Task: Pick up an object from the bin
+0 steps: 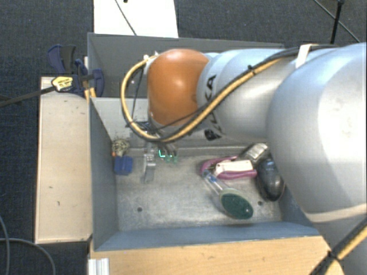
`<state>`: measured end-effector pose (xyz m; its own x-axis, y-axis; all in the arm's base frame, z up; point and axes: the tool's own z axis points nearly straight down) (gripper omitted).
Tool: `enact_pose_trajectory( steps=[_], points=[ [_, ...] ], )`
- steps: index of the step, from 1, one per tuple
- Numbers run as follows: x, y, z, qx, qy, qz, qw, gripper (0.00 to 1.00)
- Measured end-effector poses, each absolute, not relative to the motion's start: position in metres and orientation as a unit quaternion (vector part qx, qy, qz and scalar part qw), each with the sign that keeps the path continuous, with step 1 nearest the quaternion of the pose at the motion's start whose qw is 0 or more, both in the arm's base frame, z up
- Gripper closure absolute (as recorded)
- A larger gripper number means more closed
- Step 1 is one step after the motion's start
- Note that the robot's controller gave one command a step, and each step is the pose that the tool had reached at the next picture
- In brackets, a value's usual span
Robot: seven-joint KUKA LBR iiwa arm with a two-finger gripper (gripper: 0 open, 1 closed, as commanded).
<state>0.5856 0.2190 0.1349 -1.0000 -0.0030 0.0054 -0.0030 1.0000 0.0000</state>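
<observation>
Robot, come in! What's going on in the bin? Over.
Gripper low, left end of bin. Small blue thing just beside it. Purple-white thing, green-headed brush, black lump off to the right.

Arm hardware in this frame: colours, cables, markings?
Fat silver-grey rounded arm links, with dark lettering on the forearm link. A glossy orange dome cover caps the wrist. Yellow and black cables run along the arm and loop around the cover. Below it, a small grey metal gripper.

Matt metal bin (172, 206) (speckled floor)
</observation>
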Motion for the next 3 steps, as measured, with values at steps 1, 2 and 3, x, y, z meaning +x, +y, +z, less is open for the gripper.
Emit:
enact_pose_trajectory(
  steps=[1,2,3],
  points=[
    [0.596,0.252,0.074,0.172,-0.985,0.0,-0.007,0.0],
    [0.593,0.254,0.103,0.173,-0.985,-0.001,-0.004,0.0],
    [0.592,0.254,0.101,0.278,-0.961,-0.001,-0.004,0.0]
  ],
)
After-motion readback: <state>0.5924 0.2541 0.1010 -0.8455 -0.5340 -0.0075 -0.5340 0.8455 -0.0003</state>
